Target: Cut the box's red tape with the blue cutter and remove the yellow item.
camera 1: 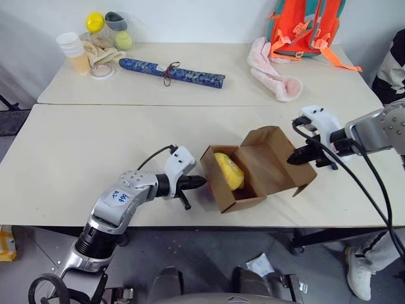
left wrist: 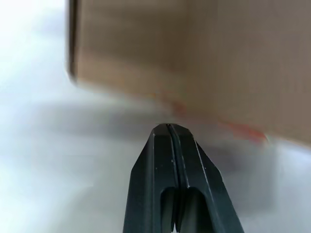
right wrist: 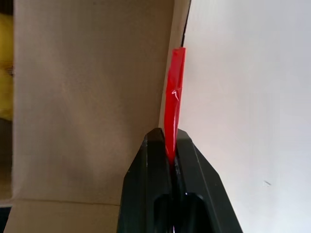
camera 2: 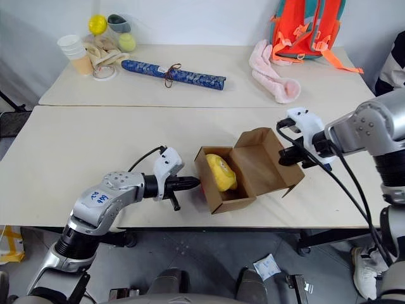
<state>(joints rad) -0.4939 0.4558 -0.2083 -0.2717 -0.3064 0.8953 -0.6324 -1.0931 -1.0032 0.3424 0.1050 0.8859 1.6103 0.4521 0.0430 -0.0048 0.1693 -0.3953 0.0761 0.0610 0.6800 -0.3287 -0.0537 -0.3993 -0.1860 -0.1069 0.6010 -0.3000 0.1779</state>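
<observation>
The brown box (camera 1: 217, 187) stands open near the table's front edge, its lid (camera 1: 273, 157) folded back to the right. The yellow item (camera 1: 229, 171) lies inside against the left wall. My right gripper (camera 1: 296, 158) is shut on the lid's outer edge, pinching the red tape (right wrist: 174, 92) that sticks up between its fingertips. My left gripper (camera 1: 201, 182) is shut and empty, pointing at the box's left wall from just outside, very close to it. A dark-blue sliver (camera 1: 331, 166) shows under the right hand; it looks like the blue cutter, mostly hidden.
On the far table lie a patterned blue roll (camera 1: 172, 71), paper cups (camera 1: 74, 50), a small yellow ball (camera 1: 95, 22) and a pink cloth (camera 1: 273, 75). An orange backpack (camera 1: 305, 25) stands behind. A person (camera 1: 392, 63) is at the right edge.
</observation>
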